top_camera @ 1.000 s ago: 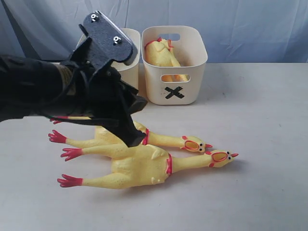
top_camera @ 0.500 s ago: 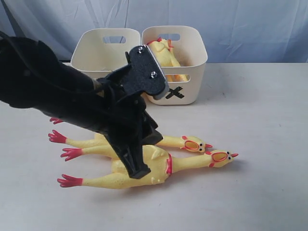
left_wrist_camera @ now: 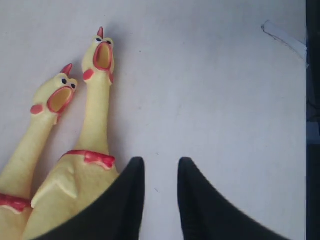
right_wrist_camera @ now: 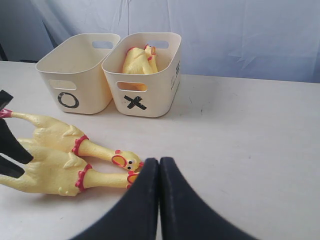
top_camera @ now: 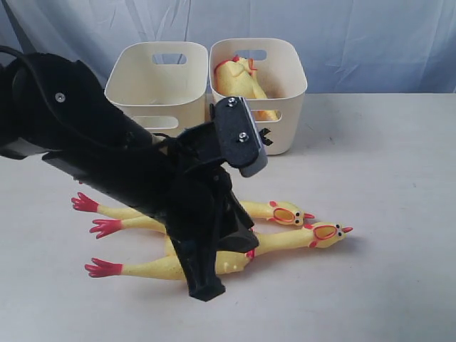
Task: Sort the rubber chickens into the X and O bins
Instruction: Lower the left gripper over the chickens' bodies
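Note:
Two rubber chickens lie side by side on the white table, heads to the right: the nearer one (top_camera: 324, 232) (left_wrist_camera: 95, 125) and the farther one (top_camera: 285, 212) (left_wrist_camera: 30, 145). My left gripper (top_camera: 205, 285) (left_wrist_camera: 161, 162) hangs low over the nearer chicken's body and hides much of it. It is open, with bare table between its fingers and the chicken's side beside one finger. A third chicken (top_camera: 239, 82) (right_wrist_camera: 137, 62) sits in the X bin (top_camera: 285, 114) (right_wrist_camera: 150, 90). The O bin (top_camera: 153, 100) (right_wrist_camera: 85, 85) stands to its left, nothing showing inside. My right gripper (right_wrist_camera: 159, 162) is shut and holds nothing.
Both bins stand together at the back of the table against a blue cloth backdrop (top_camera: 356, 43). The left arm (top_camera: 107, 149) spans the left half of the exterior view. Bare table (top_camera: 385, 178) lies to the right of the chickens.
The left arm has swung down and toward the table's front, from in front of the O bin to over the nearer chicken's body. The chickens and bins have not moved.

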`<state>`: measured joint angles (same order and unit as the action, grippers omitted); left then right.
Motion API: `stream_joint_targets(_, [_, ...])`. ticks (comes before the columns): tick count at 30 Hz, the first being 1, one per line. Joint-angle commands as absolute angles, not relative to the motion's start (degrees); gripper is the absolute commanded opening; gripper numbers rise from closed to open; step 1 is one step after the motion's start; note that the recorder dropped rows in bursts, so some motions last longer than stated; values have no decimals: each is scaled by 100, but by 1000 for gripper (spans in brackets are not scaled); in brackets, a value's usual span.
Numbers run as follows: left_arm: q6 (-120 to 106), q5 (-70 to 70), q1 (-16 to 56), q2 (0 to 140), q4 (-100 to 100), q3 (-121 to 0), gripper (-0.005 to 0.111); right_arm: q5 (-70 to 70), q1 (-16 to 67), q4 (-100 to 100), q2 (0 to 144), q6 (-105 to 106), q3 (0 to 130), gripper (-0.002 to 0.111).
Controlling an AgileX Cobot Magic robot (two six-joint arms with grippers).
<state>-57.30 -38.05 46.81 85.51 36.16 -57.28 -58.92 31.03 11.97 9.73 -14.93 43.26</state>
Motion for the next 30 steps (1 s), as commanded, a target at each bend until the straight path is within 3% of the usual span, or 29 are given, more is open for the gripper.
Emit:
stream_joint_targets(1, [-5786, -3659, 4690, 8563, 3709, -5765, 24, -5895, 3082, 1212, 948, -1463, 4304, 0])
stream_joint_targets(12, [-3807, -2943, 4668, 8568, 1666, -5765, 24, -5895, 3082, 1212, 948, -1463, 4304, 0])
stream_joint_targets(24, [-3746, -2685, 3910, 8791, 1359, -5778, 24, -5895, 3082, 1199, 948, -1463, 4304, 0])
stream_joint_targets(27, [-4672, -2493, 3899, 8974, 2362, -5778, 23, -5895, 3082, 1199, 948, -1463, 4304, 0])
stream_joint_targets(30, [-7382, -2616, 3899, 9227, 4973, -5818, 19, -5895, 3082, 1199, 948, -1463, 4304, 0])
